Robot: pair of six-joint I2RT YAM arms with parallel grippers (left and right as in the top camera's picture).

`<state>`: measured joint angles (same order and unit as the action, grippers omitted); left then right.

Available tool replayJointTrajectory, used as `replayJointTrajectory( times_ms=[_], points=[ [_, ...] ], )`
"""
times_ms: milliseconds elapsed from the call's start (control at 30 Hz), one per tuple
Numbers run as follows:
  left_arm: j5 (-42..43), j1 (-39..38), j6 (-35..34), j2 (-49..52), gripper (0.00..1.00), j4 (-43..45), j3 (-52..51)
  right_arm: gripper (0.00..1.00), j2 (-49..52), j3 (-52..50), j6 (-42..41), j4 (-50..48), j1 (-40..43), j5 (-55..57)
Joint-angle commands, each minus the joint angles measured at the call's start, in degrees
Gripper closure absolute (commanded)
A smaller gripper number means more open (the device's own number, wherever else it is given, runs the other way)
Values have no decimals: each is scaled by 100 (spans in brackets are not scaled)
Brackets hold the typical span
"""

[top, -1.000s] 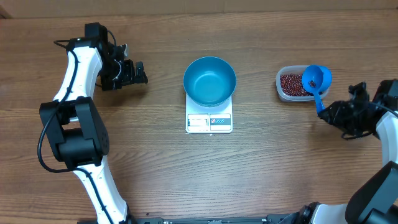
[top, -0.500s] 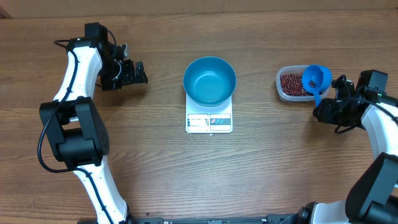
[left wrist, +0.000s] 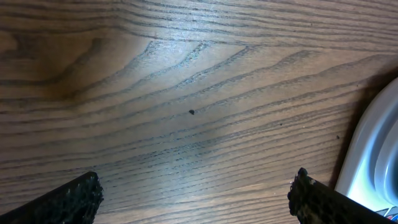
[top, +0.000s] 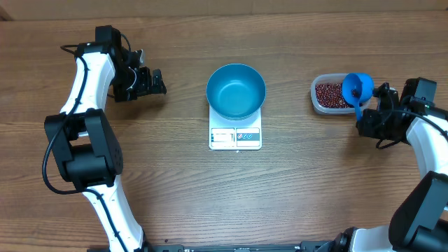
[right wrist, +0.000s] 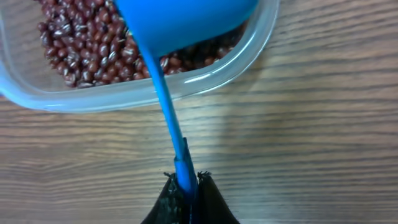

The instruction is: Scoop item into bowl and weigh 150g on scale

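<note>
Our right hand (right wrist: 185, 186) is pinched tight on the thin handle of the blue scoop (right wrist: 180, 18). We should hold firm and dip low into the beans (right wrist: 74, 50) in the clear tub (right wrist: 37, 99). The bowl (top: 236, 91) sits on the scale (top: 235, 137), well apart. Our left hand (top: 158, 82) is spread wide, holding nothing.

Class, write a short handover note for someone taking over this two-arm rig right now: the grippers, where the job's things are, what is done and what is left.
left gripper: open, empty, over bare table left of the scale.
right gripper: shut on the handle of the blue scoop, whose cup sits at the right end of the clear tub.
beans: in the tub, none in the bowl.
blue bowl: empty, sitting on the white scale at mid-table.
Done: scoop gripped.
Left: scoop beans, tip them into the bowl, repeat until the scale reads the target.
</note>
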<state>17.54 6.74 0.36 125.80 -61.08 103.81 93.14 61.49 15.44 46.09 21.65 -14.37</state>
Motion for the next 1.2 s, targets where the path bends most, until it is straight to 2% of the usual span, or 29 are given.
replayJointTrajectory(
  times_ms=[0, 100, 367, 467, 633, 800, 1167],
  points=[
    [-15, -39, 92, 48, 0, 4, 44, 96, 0, 459, 146, 216, 22, 144],
    [-13, -39, 90, 48, 0, 4, 44, 96, 0, 693, 310, 518, -7, 175],
    [-13, -39, 92, 48, 0, 4, 44, 96, 0, 1878, 420, 1912, -229, 1139],
    [-15, -39, 92, 48, 0, 4, 44, 96, 0, 2181, 439, 2120, -413, 1497],
    [-13, -39, 92, 48, 0, 4, 44, 96, 31, 2264, 741, 2299, -916, 2100],
    [-13, -39, 92, 48, 0, 4, 44, 96, 66, 2262, 769, 2417, -1523, 3390],
    [-13, -39, 90, 48, 0, 4, 44, 96, 774, 2258, 1106, 2277, -1687, 3646]
  ],
)
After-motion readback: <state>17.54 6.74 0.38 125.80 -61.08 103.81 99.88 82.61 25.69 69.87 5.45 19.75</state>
